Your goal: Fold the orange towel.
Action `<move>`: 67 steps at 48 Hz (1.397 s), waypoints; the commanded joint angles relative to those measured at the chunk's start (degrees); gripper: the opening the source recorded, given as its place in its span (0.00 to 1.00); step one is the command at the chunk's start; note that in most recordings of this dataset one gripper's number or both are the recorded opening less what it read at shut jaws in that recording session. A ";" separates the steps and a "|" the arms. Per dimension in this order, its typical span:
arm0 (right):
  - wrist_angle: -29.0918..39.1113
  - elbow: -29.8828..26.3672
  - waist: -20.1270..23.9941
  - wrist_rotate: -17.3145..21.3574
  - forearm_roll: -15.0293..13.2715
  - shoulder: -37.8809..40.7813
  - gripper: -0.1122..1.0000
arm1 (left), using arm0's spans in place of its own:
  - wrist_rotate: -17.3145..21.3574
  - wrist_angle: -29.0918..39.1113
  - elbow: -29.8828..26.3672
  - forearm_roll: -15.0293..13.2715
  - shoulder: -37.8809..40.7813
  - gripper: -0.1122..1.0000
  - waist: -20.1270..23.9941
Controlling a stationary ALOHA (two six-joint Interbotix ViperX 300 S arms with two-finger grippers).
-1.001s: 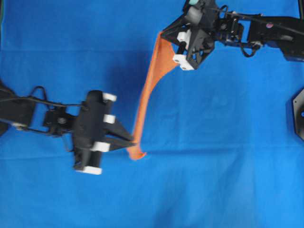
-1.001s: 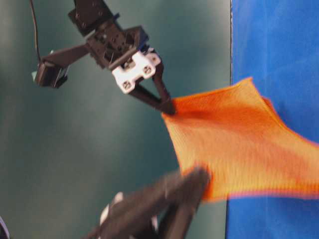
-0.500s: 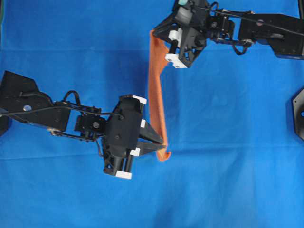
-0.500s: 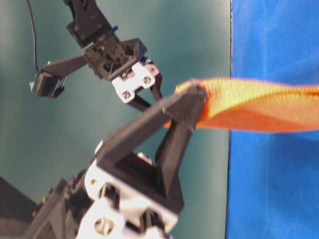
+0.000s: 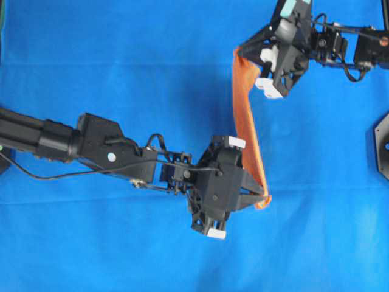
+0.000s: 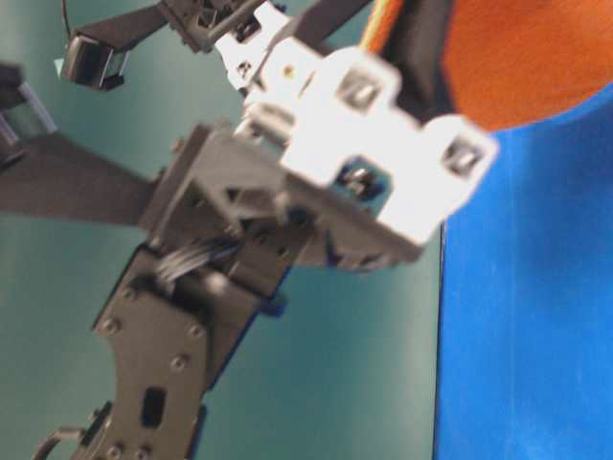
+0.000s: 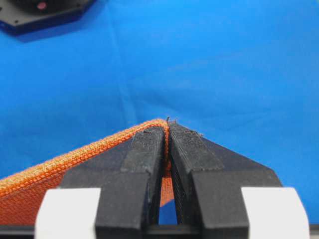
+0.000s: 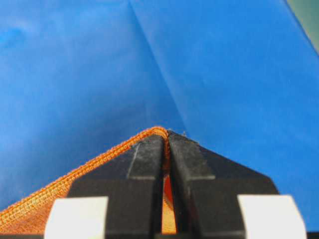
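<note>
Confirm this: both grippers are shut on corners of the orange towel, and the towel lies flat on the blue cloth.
Not quite. Both the left gripper and right gripper are shut on corners of the orange towel, but it does not lie flat: the overhead view shows it hanging as a narrow band stretched between them above the blue cloth.

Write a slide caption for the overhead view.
Both grippers, left and right, pinch corners of the bright orange microfibre towel above the large blue cloth.
</note>
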 commanded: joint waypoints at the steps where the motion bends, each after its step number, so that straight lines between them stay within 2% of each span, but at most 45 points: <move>1: 0.18 -1.05 -2.90 0.09 0.09 -0.79 0.12 | -0.44 -0.62 -1.23 0.09 -1.05 0.11 -1.67; 11: 0.09 -4.75 -1.93 0.00 0.09 5.54 0.12 | -3.16 -1.14 3.78 0.00 -3.25 0.11 -2.37; 22: 0.35 -12.04 0.18 -0.62 0.00 13.89 0.12 | -10.11 -4.39 14.50 0.00 -7.73 0.11 -3.08; 32: 0.35 -14.33 0.62 -0.70 0.00 16.52 0.12 | -13.10 -8.09 22.41 0.00 -11.25 0.11 -3.25; 61: -2.72 -13.18 0.70 -0.88 -0.18 19.07 0.13 | -13.18 -8.35 23.12 0.00 -9.32 0.11 -1.49; 64: -2.72 -13.10 0.79 -0.97 -0.18 19.07 0.20 | -13.18 -8.35 23.03 0.00 -9.32 0.16 -1.32; 67: -2.72 -13.01 0.79 -0.97 -0.18 18.98 0.36 | -13.18 -8.35 22.85 0.00 -9.32 0.28 -1.23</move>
